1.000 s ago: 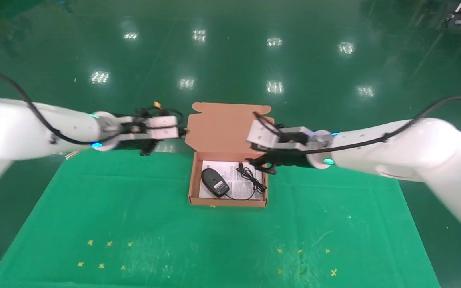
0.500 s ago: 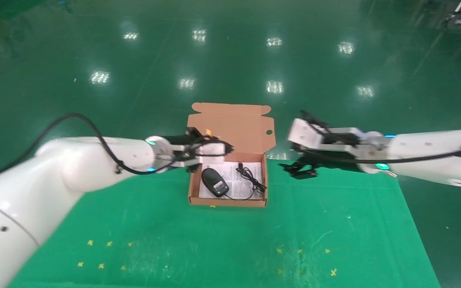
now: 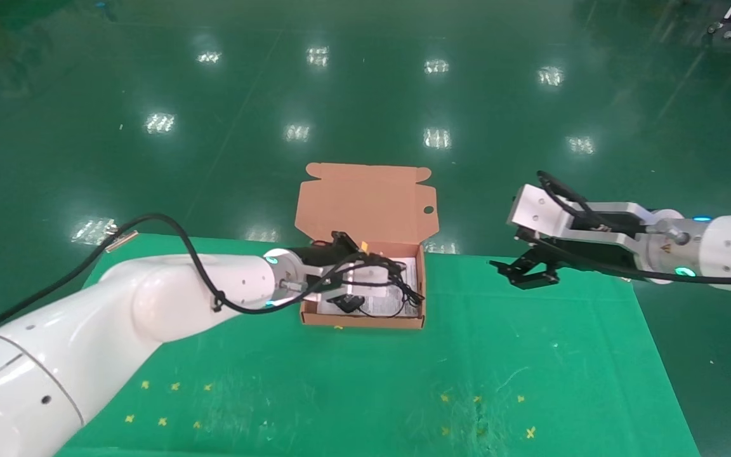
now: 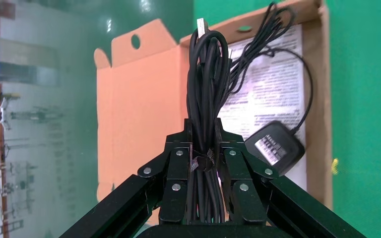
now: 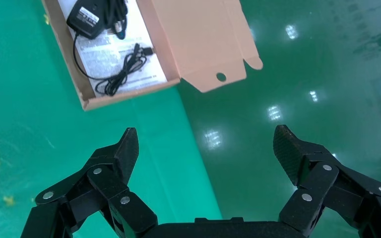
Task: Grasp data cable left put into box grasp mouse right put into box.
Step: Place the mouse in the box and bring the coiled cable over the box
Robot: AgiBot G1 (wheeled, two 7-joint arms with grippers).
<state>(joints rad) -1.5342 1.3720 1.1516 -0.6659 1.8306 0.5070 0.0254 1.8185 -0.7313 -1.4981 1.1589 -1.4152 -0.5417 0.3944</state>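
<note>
My left gripper (image 3: pixel 368 278) is shut on the data cable (image 4: pixel 206 84), a black looped bundle, and holds it over the open box (image 3: pixel 365 321). In the left wrist view the bundle stands up between the gripper's (image 4: pixel 203 130) shut jaws. The black mouse (image 4: pixel 274 147) lies in the box on the white printed sheet, partly hidden by my left gripper in the head view (image 3: pixel 348 304). Its cord (image 3: pixel 405 290) is coiled at the box's right side. My right gripper (image 3: pixel 526 274) is open and empty, to the right of the box over the table's far edge. The right wrist view shows the box (image 5: pixel 89 101) and mouse (image 5: pixel 86 18) farther off.
The box lid (image 3: pixel 365 203) stands open at the far side, with a small round hole near its right edge. The green mat (image 3: pixel 365 381) carries small yellow marks near the front. Beyond the table's far edge is shiny green floor (image 3: pixel 365 95).
My left arm has swung from left of the box to over it, carrying the data cable. My right arm has pulled away from the box to the right, jaws open.
</note>
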